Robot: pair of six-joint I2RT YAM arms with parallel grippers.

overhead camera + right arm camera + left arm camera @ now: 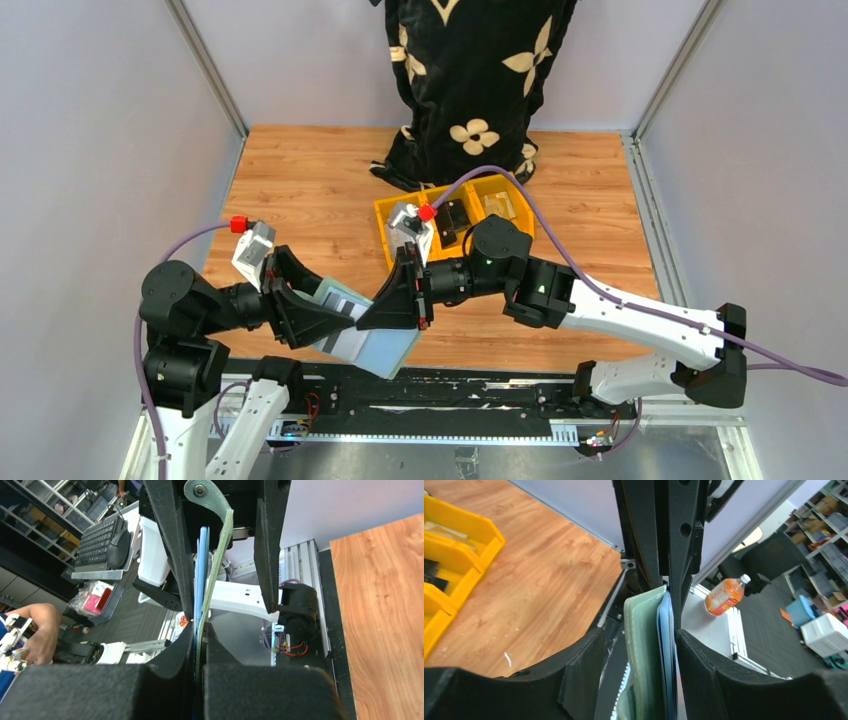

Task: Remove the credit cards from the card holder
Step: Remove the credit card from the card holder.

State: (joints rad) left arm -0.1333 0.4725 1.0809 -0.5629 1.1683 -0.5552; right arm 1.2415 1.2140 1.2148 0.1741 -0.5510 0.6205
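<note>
The pale green card holder [380,348] hangs in the air over the table's front edge, between both grippers. A white card with a black stripe [343,300] sticks out of it toward the left arm. My right gripper [392,305] is shut on the holder's edge, with the blue card edges [202,565] pressed against the holder [221,545] between its pads [200,630]. My left gripper [318,318] is open around the other end. Its jaws stand apart, with the holder [641,645] and the cards [667,645] between them [639,641], and a gap shows on the left side.
Yellow bins [455,215] stand behind the grippers and hold a small black object [452,220]; they also show in the left wrist view [454,555]. A black flower-patterned cloth [470,80] hangs at the back. The black rail [450,395] runs along the table's front edge.
</note>
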